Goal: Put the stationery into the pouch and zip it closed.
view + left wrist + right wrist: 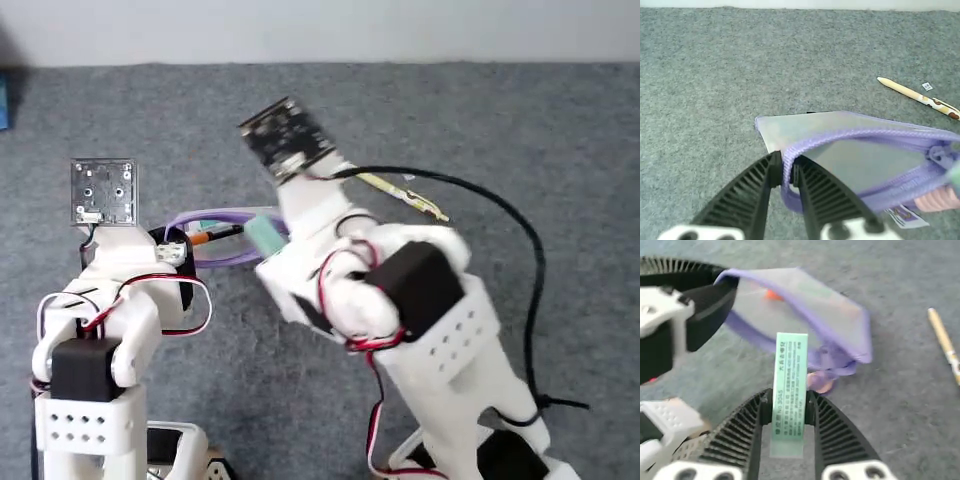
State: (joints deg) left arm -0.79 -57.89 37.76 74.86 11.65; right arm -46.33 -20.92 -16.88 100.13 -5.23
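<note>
Holding the pouch by its purple zip edge, your left gripper is pinched tight on that rim, and the mouth gapes open. The pouch is thin, see-through and floppy, with a purple zip running round the mouth. It will sag and slide on the grey mat if you push on it. Hold it by the firmer zip edge, not by the thin sides.

Your right gripper is closed on a green block, just outside the pouch mouth and pointing into it. The block is flat and long, with a printed sleeve. It may be an eraser, though the views do not make that sure. It looks light and firm, and the grip on its flat sides looks good.

An orange thing lies inside the pouch. A small pink piece hangs at the zip end of the pouch.

The pen lies on the mat well apart from the pouch, on the side away from your left gripper. It is pale yellow, thin, hard and round, so it may roll. Take it across its middle.
</note>
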